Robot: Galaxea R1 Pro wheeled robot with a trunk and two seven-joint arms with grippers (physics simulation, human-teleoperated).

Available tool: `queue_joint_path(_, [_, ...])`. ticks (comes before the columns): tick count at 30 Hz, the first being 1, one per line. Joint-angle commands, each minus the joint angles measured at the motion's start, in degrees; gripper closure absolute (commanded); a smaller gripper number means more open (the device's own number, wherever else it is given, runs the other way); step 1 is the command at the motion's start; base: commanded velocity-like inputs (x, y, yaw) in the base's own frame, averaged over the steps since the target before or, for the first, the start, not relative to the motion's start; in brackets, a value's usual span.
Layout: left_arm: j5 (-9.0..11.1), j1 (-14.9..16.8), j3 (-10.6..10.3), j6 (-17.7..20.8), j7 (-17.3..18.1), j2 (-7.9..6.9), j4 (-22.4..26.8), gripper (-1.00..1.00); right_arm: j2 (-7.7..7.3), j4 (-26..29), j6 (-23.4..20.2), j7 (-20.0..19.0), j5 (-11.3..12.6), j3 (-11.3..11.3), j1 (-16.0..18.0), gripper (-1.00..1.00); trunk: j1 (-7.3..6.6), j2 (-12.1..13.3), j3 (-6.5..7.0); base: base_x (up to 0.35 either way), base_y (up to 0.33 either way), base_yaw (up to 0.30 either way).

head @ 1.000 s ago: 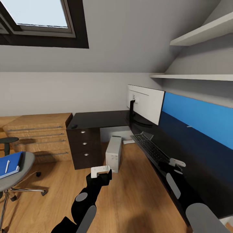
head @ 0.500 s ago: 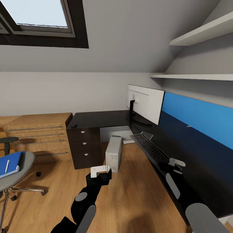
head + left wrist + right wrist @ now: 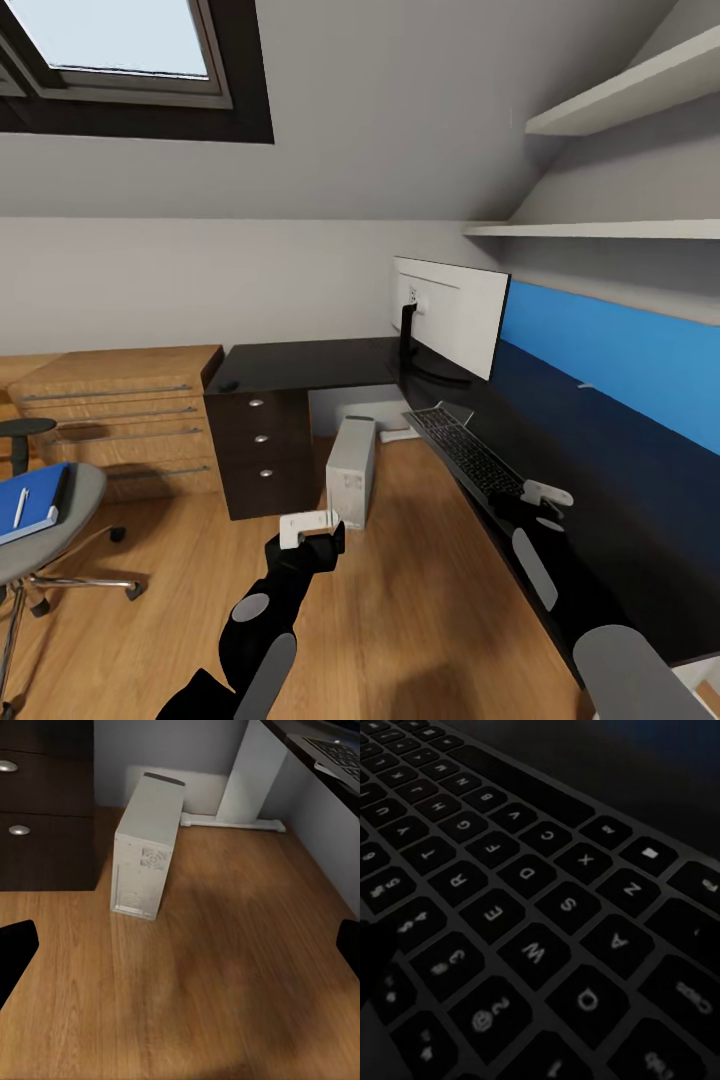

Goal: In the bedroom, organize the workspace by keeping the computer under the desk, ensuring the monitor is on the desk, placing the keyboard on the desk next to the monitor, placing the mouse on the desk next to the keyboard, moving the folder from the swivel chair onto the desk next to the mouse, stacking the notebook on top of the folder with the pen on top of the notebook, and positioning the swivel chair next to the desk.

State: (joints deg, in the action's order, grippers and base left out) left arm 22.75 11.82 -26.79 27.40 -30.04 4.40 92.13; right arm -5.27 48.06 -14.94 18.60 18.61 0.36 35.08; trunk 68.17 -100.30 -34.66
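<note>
Keyboard slim black with matte lettered keys, right fingers upon it, grip unclear, left fingers apart over wood floor.

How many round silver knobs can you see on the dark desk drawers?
3, in a vertical column on the drawer fronts under the desk's left end: top knob, middle knob, bottom knob. More may be hidden on sides facing away from the camera.

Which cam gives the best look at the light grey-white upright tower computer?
Left wrist view: the light grey-white upright tower computer is close, whole, on the wood floor beside the dark drawers. Head view shows it smaller, farther off.
</note>
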Motion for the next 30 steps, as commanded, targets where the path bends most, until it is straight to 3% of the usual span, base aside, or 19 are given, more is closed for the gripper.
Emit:
queue_joint_path(1, [0.55,0.06,-0.06,0.11,-0.54,-0.04,0.07,-1.00,-0.01,-4.20,-0.43,0.21,1.14,0.08,-0.01,-1.00,0.00,-0.03,-0.07,0.000,0.000,0.000])
queue_joint_path(19, [0.46,0.05,-0.02,0.03,-0.54,-0.27,-0.08,-1.00,-0.01,-4.20,-2.23,0.15,1.11,0.08,-0.01,-1.00,0.00,-0.03,-0.07,-0.005,-0.003,0.000])
queue_joint_path(30, [0.45,0.05,-0.02,0.02,-0.54,-0.27,-0.11,-1.00,0.00,-4.20,-2.20,0.13,1.08,0.16,-0.01,-1.00,0.00,-0.03,-0.07,-0.177,-0.138,0.000])
